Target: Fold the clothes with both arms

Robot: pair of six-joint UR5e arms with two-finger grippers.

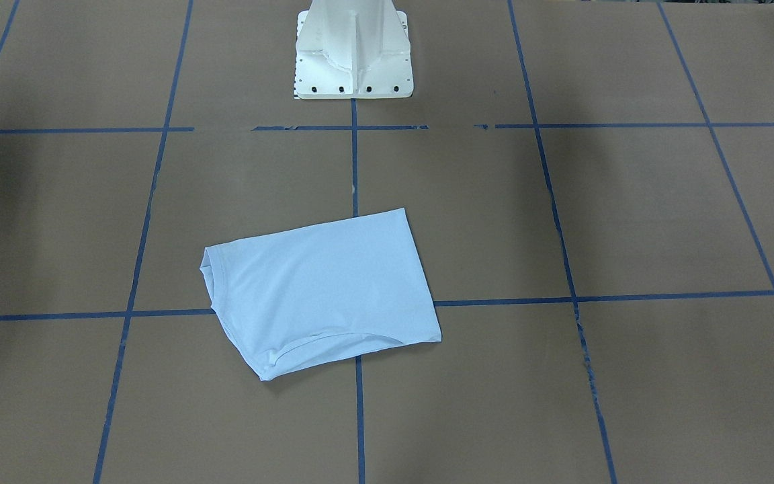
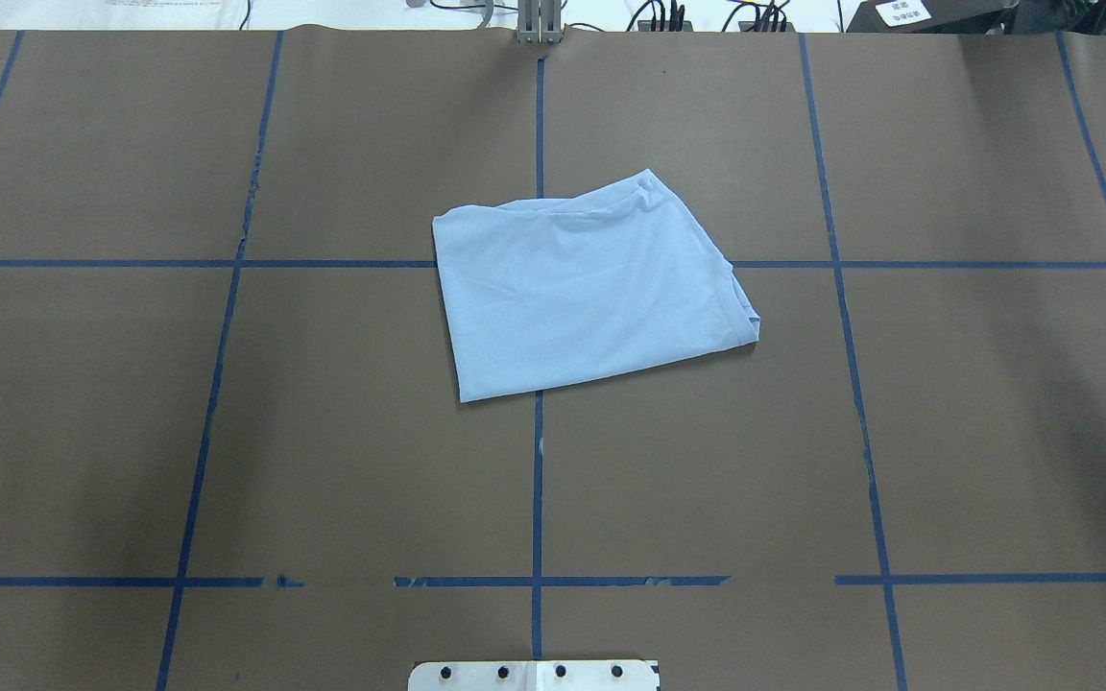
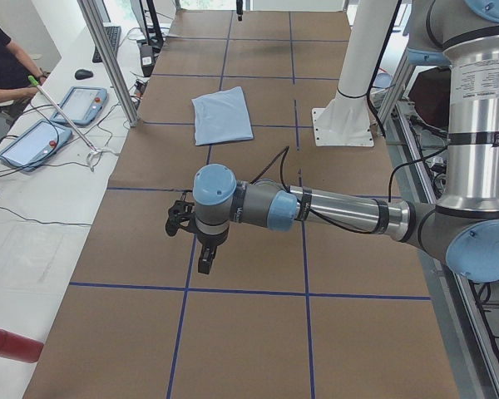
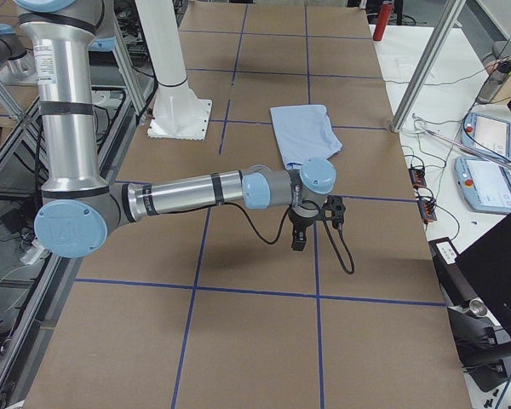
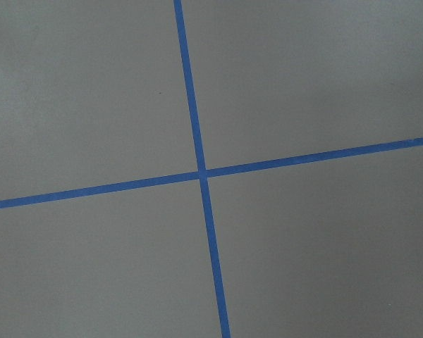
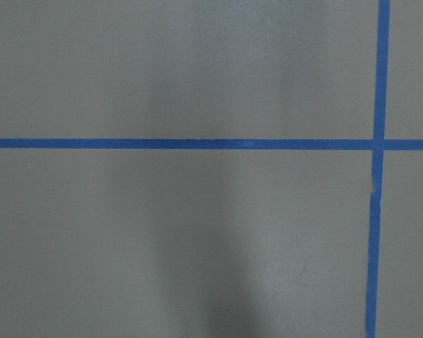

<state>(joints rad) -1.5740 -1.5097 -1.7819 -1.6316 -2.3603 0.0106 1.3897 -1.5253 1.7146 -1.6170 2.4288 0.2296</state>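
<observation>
The light blue, folded short-sleeved T-shirt lies flat near the middle of the brown paper-covered table, over a crossing of the blue tape lines. The left claw and the right claw hang above bare table, well apart from the T-shirt. I cannot tell if they are spread or pressed together.

T-shirt: one. Arms: two, left arm, right arm. Pedestal: one.
</observation>
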